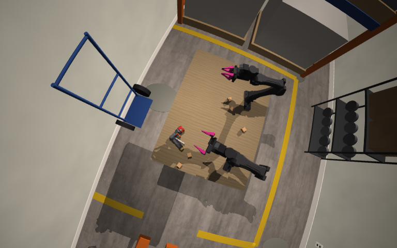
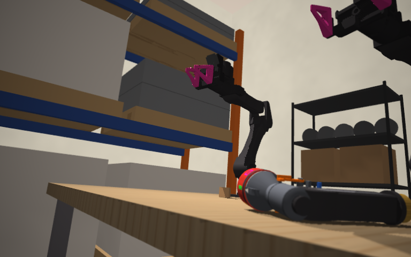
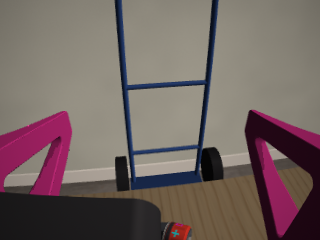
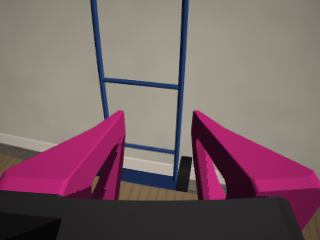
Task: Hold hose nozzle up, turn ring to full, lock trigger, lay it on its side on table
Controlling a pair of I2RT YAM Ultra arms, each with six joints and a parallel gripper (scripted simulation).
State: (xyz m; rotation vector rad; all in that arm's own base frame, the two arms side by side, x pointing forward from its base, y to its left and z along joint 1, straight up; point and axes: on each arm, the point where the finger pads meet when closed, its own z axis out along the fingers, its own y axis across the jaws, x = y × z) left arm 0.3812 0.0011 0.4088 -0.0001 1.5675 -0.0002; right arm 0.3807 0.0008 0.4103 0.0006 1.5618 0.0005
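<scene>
The hose nozzle (image 1: 177, 135) lies on its side on the wooden table near its left edge. In the exterior view the nozzle (image 2: 303, 196) shows a red spray ring (image 2: 243, 184), a grey head and a black handle. My left gripper (image 1: 198, 138) hangs in the air to the right of the nozzle, wide open and empty; the left wrist view (image 3: 159, 116) shows the nozzle (image 3: 175, 239) below it. My right gripper (image 1: 222, 72) is raised over the far end of the table. Its fingers stand partly closed with a gap and nothing between them.
Several small wooden blocks lie on the table, among them one (image 1: 189, 155) near the nozzle's handle, one (image 1: 179, 165) at the table edge and one (image 1: 243, 129) further right. A blue hand truck (image 1: 108, 84) stands beyond the table. A bare wall stands behind it.
</scene>
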